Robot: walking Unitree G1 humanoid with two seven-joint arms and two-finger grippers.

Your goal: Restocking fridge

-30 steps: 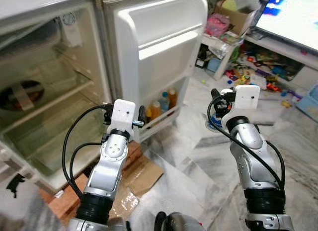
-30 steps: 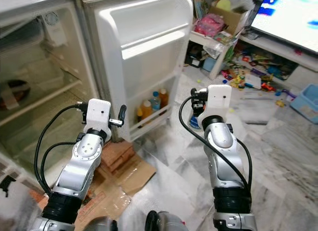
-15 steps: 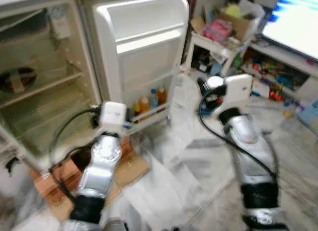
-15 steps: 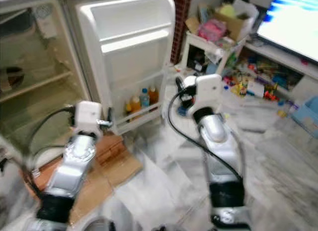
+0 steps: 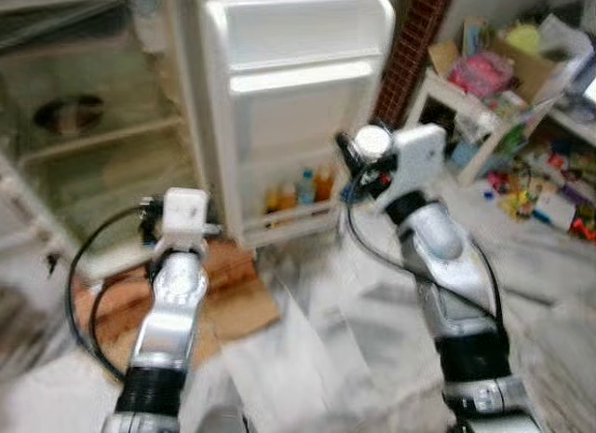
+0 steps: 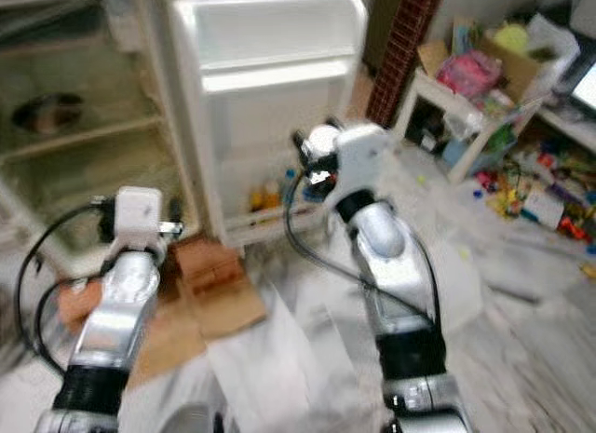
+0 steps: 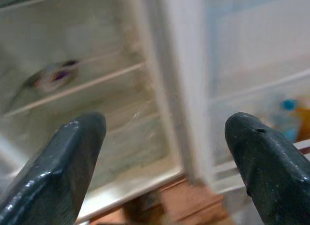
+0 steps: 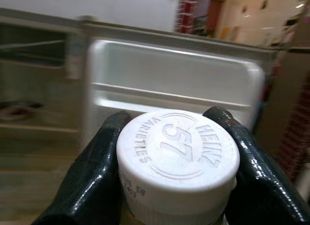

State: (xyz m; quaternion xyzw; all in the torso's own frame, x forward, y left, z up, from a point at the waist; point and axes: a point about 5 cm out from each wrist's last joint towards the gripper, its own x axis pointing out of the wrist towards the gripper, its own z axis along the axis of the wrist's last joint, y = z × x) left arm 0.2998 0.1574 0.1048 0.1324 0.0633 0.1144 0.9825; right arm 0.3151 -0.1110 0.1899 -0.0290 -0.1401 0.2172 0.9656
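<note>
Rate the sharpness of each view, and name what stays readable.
Left eye and right eye views: motion-blurred, the bottles in the fridge door smeared. Left wrist view: soft, with shelves hazy. Right wrist view: sharp up close, the white cap lettering readable, with the background blurred.

"HEINZ", a large "57" and "VARIETIES" are embossed on the top of the white bottle cap (image 8: 178, 150) held between the right gripper's (image 8: 169, 162) fingers; small printed characters ending in "58" are seen on the cap's side, the rest being unreadable.
</note>
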